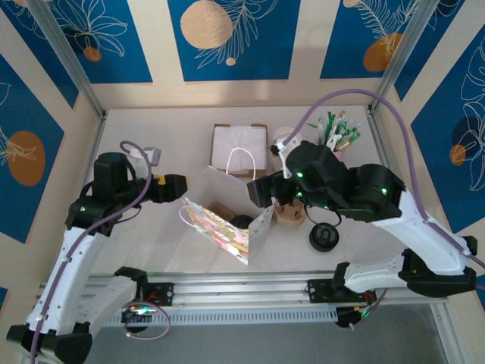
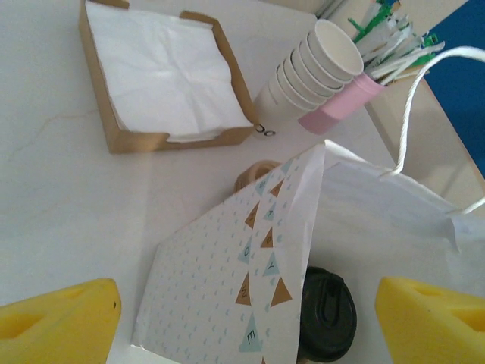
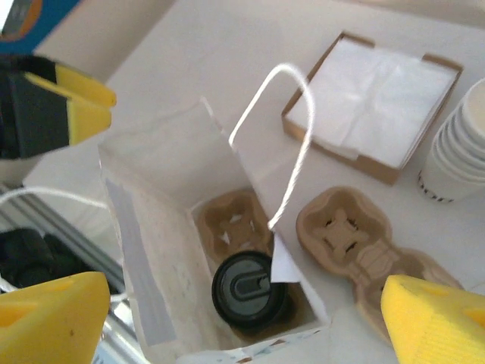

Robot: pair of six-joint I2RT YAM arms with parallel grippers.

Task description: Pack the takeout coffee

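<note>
From above, both arms were bent inward, left gripper (image 1: 179, 187) and right gripper (image 1: 258, 189) flanking the paper bag (image 1: 220, 231). At the left wrist, fingers (image 2: 61, 322) spread, empty; pennant lettering (image 2: 261, 250) legible. At the right wrist, fingers spread; takeout coffee (image 3: 246, 288) stood in the bag's carrier (image 3: 227, 224).

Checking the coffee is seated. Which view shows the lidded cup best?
Right wrist: it looks down into the bag, with the lidded cup sitting in the carrier. Left wrist catches its lid beside the bag's edge; top external, a dark spot.
</note>
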